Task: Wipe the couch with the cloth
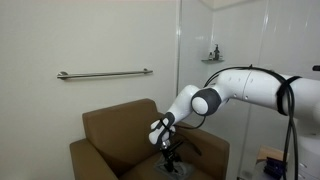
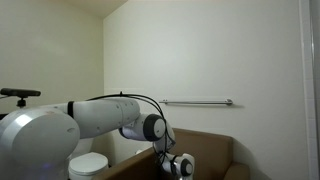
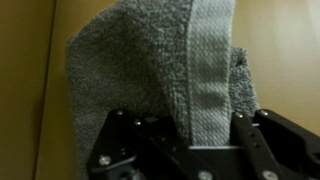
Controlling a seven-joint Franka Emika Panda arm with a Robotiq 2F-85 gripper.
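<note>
Grey cloth [image 3: 140, 60] inside the closed claw [image 3: 186, 128]

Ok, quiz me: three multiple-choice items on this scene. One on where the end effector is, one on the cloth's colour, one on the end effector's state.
1. Where is the end effector relative to the couch?
A) over the seat
B) behind the backrest
C) outside an armrest

2. What colour is the cloth?
A) red
B) grey
C) green

3. What state is the end effector in?
A) open and empty
B) shut on nothing
C) shut on the cloth

Answers:
1 A: an exterior view shows it low over the seat, in front of the backrest.
2 B: the wrist view shows grey towelling against the tan upholstery.
3 C: the wrist view shows the cloth clamped between its jaws.
</note>
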